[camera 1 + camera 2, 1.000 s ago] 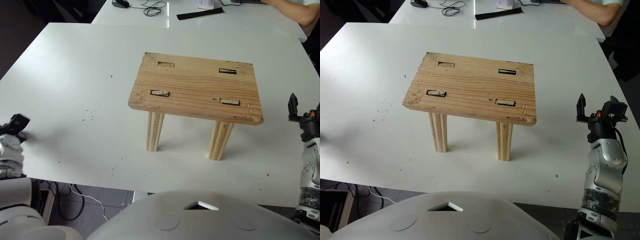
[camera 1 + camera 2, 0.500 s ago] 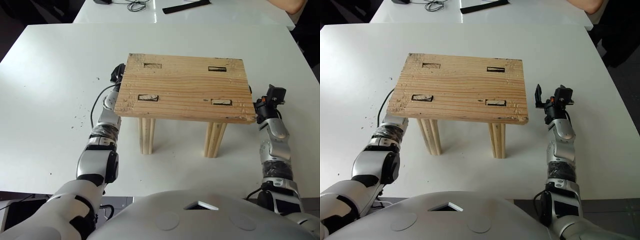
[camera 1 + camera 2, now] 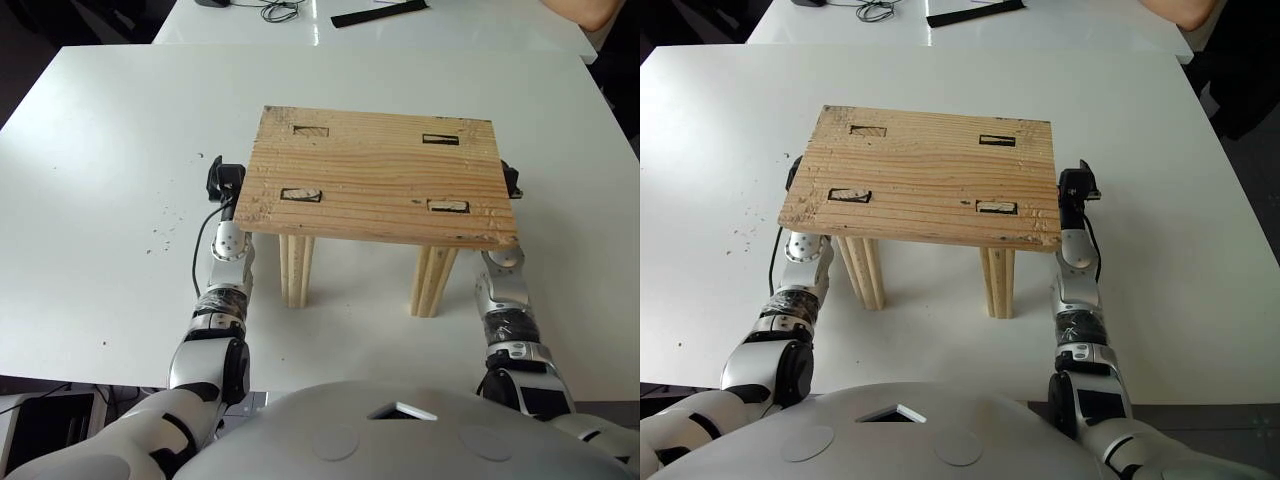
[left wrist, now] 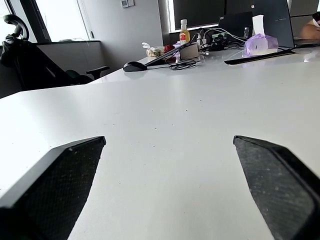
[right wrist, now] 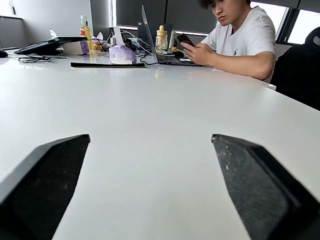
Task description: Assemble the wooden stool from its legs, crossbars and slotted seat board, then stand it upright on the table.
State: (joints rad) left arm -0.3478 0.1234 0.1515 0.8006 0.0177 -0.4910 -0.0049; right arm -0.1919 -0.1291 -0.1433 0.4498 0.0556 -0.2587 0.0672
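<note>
Between the two dark, textured fingers (image 4: 55, 185) of the left gripper (image 4: 169, 141), which are spread wide apart, bare tabletop is seen. The fingers (image 5: 260, 185) of the right gripper (image 5: 150, 136) are likewise held well apart over bare tabletop. From the head views, the left gripper is placed just beside the left end of the seat and the right gripper just beside its right end. Whether either touches the wood cannot be told.

The pale wooden stool (image 3: 380, 200) is stood upright near the middle of the large white table (image 3: 100, 140). Its rectangular, lengthwise-grained seat board (image 3: 385, 165) is cut with four small rectangular slots (image 3: 300, 195). The two nearer slots are filled with light wood, the far left one looks partly filled, and the far right one looks dark. Two slatted legs (image 3: 296, 268) are seen under the near edge. Crossbars cannot be made out.

Fine wood crumbs (image 3: 165, 225) are scattered on the table to the robot's left. A second white table (image 3: 480, 25) lies behind, and a flat black strip (image 3: 380, 14) is laid on it.
</note>
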